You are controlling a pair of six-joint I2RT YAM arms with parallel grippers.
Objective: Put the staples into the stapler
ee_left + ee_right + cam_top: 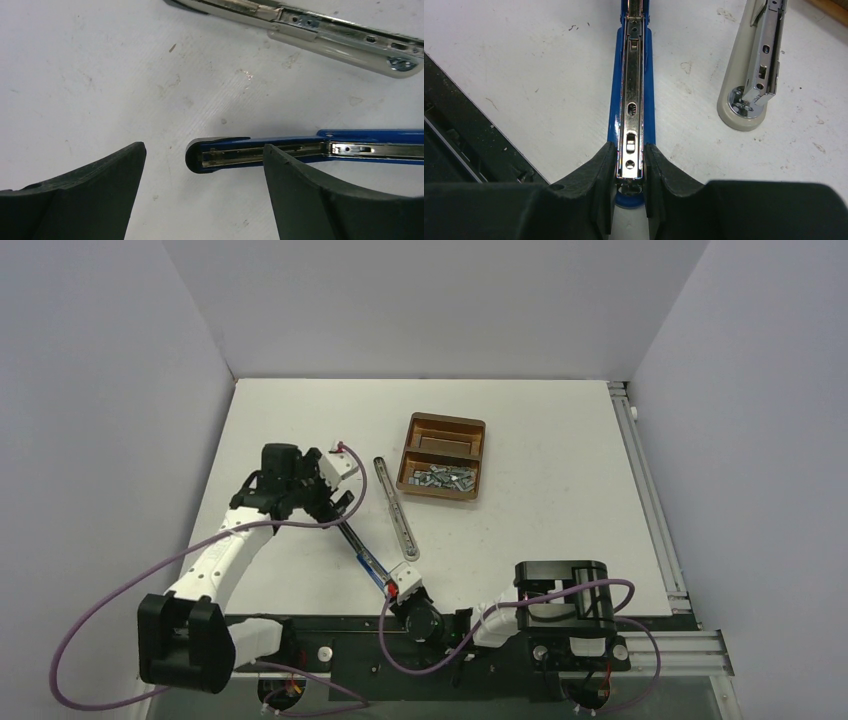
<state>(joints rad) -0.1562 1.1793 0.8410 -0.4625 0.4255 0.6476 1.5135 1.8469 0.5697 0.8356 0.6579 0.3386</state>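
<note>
Firmly, right pincer (630,156) gripped blue stapler (630,95) at near end; left pincer (204,151) gaped over tip. Off-centre closure could twist stapler out of grip.

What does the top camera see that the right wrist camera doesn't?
Only the top camera shows the whole brown tray, the staples piled in its nearer compartment, and the left gripper, open at the far tip of the blue stapler. Only the right wrist camera shows the little slots in that stapler's shiny metal rail. Both show the blue stapler pinched at its near end by the right gripper, and the grey stapler beside it.
</note>
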